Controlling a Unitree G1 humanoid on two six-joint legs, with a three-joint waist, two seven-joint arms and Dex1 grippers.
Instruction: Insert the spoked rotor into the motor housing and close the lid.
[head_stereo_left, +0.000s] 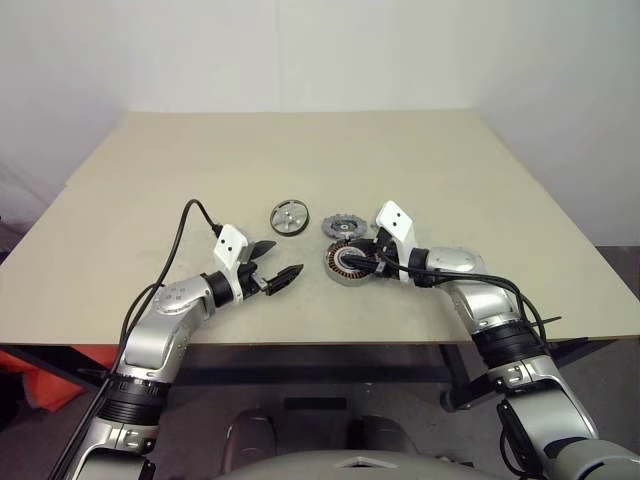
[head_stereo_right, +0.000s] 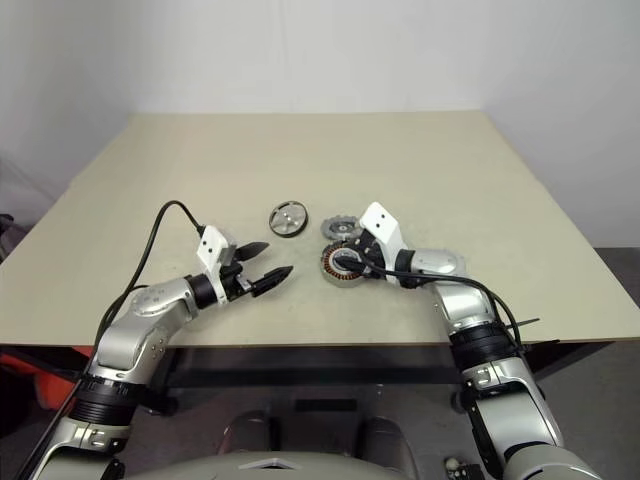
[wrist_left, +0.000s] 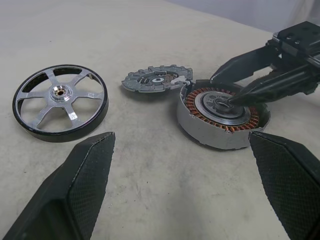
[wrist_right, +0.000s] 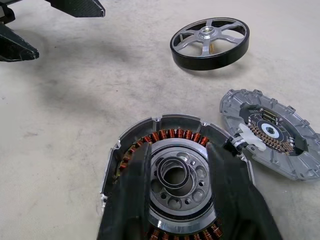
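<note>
Motor housing (head_stereo_left: 349, 262) sits on the desk (head_stereo_left: 300, 160), copper windings up, and your right gripper (head_stereo_left: 362, 262) is right on top of it, fingers straddling the central hole from the right side. From the right wrist view the two black fingers lie over the windings either side of the hub, partway apart, and I can't tell whether they actually pinch anything. Just behind the housing, touching or nearly touching its far rim, lies the lid (head_stereo_left: 343, 225), flat with its ribbed face up. Further left, well clear of both, lies the spoked rotor (head_stereo_left: 288, 217), flat on the desk, hub axis straight up. Now the relation that matters: the rotor lies ahead of your left gripper (head_stereo_left: 272, 266) and slightly to its right, and that gripper hangs wide open and empty near the front edge. So the left arm looks the nearer one for the rotor, reaching forward, while the right is busy at the housing.
</note>
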